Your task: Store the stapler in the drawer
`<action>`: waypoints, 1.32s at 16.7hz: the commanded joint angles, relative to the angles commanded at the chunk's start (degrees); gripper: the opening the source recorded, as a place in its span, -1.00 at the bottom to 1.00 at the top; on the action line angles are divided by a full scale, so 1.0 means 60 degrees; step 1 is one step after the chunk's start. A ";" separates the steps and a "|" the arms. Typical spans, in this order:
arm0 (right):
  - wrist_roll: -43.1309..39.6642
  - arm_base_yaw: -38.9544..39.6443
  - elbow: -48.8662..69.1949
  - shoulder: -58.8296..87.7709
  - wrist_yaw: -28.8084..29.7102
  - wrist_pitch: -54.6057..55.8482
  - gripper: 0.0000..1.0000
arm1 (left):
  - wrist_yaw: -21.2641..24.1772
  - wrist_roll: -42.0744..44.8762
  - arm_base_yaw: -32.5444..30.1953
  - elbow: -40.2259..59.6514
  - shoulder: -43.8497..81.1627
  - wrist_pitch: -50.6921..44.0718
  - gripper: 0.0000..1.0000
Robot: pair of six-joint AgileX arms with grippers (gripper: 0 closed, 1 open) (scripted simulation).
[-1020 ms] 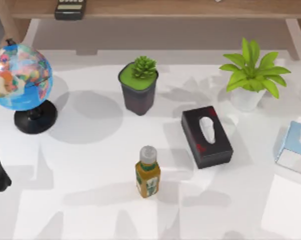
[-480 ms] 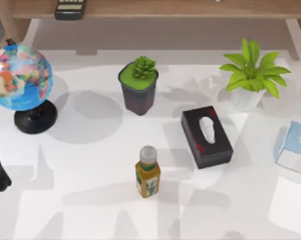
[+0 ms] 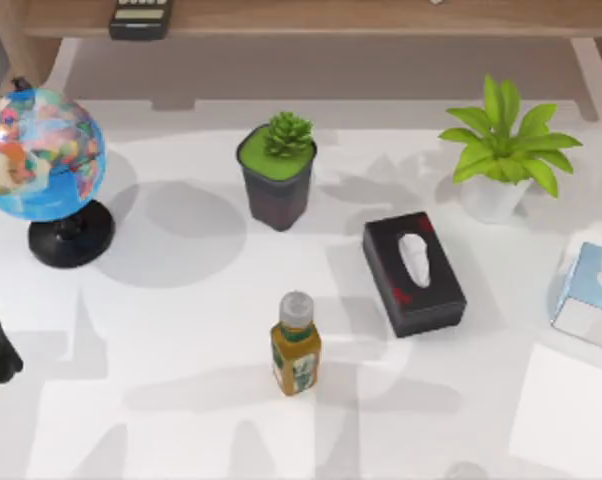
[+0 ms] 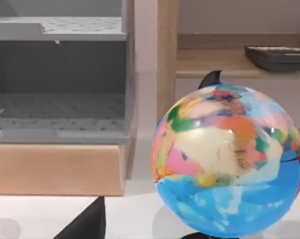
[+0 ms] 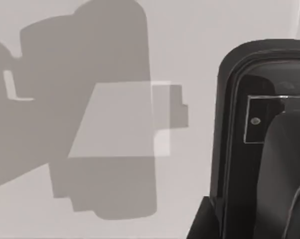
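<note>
Black stapler (image 5: 259, 144) at the right wrist frame's right edge; gripper state unclear; approach from directly above before closing.

Bare table (image 3: 181, 400) runs along the front edge, broken only by the small bottle (image 3: 295, 345) at mid-front. The globe (image 3: 38, 155) blocks the left edge, the tissue box (image 3: 413, 272) right of centre, and two potted plants (image 3: 277, 175) (image 3: 501, 150) line the back.

globe (image 4: 228, 159) | open grey drawer (image 4: 60, 107) beside | keypad (image 4: 279, 56) on shelf (image 4: 215, 62)
</note>
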 joint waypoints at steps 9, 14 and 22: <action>0.0568 -0.0184 -0.0883 0.0452 -0.0756 0.0212 -1.00 | 0.0000 0.0000 0.0000 0.0000 0.0000 0.0000 1.00; 0.0557 -0.0183 -0.0904 0.0447 -0.0741 0.0210 -0.85 | 0.0000 0.0000 0.0000 0.0000 0.0000 0.0000 1.00; 0.0557 -0.0183 -0.0904 0.0447 -0.0741 0.0210 0.36 | 0.0000 0.0000 0.0000 0.0000 0.0000 0.0000 1.00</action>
